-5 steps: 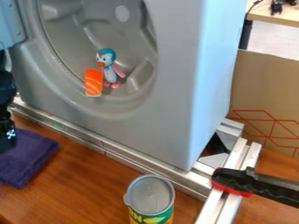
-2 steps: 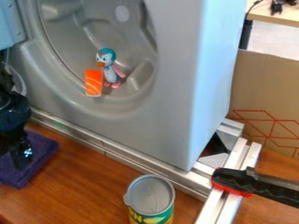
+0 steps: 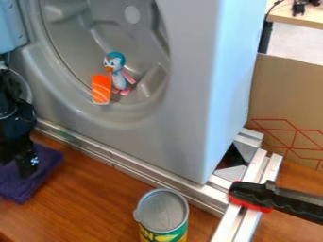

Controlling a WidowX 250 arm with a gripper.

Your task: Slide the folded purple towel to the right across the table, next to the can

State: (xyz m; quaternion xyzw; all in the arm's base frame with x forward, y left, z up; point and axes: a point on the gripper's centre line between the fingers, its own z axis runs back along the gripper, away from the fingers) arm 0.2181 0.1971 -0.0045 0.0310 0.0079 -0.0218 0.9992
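Nearest, at the bottom of the view, a tin can (image 3: 162, 212) stands upright on the wooden table (image 3: 95, 189), its top silvery and its label green and yellow. To its right, a clamp (image 3: 277, 198) with a black handle and a red pad (the pad is the brightest bit of it) lies across the metal rails (image 3: 255, 179). Over at the left edge, the black gripper (image 3: 26, 165) hangs down above the purple cloth (image 3: 31, 182), hiding part of it; whether it is wide or narrow I cannot tell, nor whether it touches the cloth. The cloth lies on the table, near the long rail that runs along the foot of the big grey machine (image 3: 183, 123). Inside the round hollow of that machine, a toy penguin (image 3: 118, 78) with a blue head, an orange beak and pink feet sits upright, and just beside it an orange block (image 3: 101, 90) with pale stripes stands on end. A light blue panel (image 3: 9, 28) is at the machine's upper left. Behind on the right come a cardboard sheet (image 3: 284, 94) with red lines and, farthest off, a pale table (image 3: 302, 19) with something black on it.
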